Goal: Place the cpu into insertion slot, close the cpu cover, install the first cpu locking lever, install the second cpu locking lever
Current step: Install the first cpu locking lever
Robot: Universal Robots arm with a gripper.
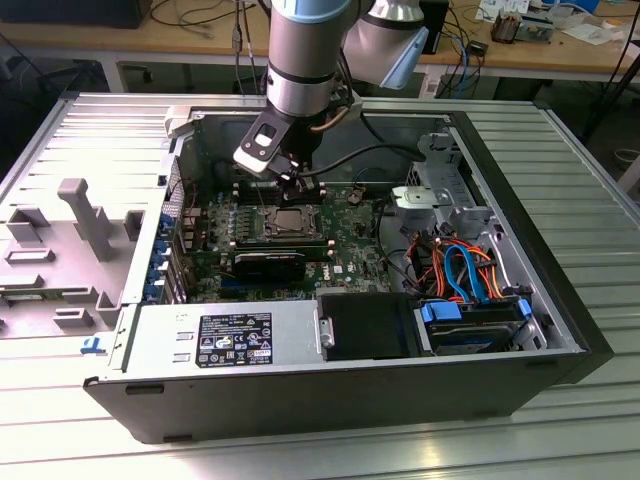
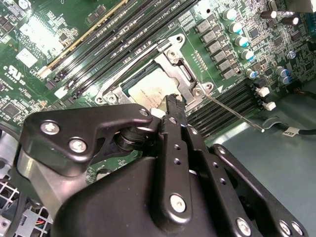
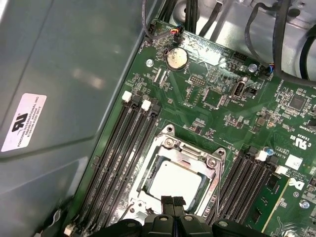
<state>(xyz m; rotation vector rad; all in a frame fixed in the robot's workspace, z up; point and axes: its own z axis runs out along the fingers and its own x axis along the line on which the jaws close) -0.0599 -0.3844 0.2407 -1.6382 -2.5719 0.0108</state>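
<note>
In the exterior view, the arm reaches down into the open computer case (image 1: 505, 385), which lies on its side so the green board (image 1: 352, 252) faces up. The gripper (image 1: 294, 191) hangs just above the cpu (image 1: 290, 222), upper centre of the frame, a little toward the exterior view's left.

In the second wrist view, the gripper (image 2: 172, 101) has its tip at the near edge of the cpu (image 2: 147, 90). The cpu cover (image 2: 181, 45) seems to us to lie down around the chip. A locking lever (image 2: 232, 111) sticks out free beside the socket, so we judge it not yet latched.

In the first wrist view, the fingertips (image 3: 168, 202) sit pressed together with nothing between them, likely so that they work as one pushing point. The cpu (image 3: 175, 181) rests flat in the insertion slot (image 3: 149, 174), framed by the cpu cover (image 3: 183, 154), between the banks of long black memory slots (image 3: 123, 153).
</note>
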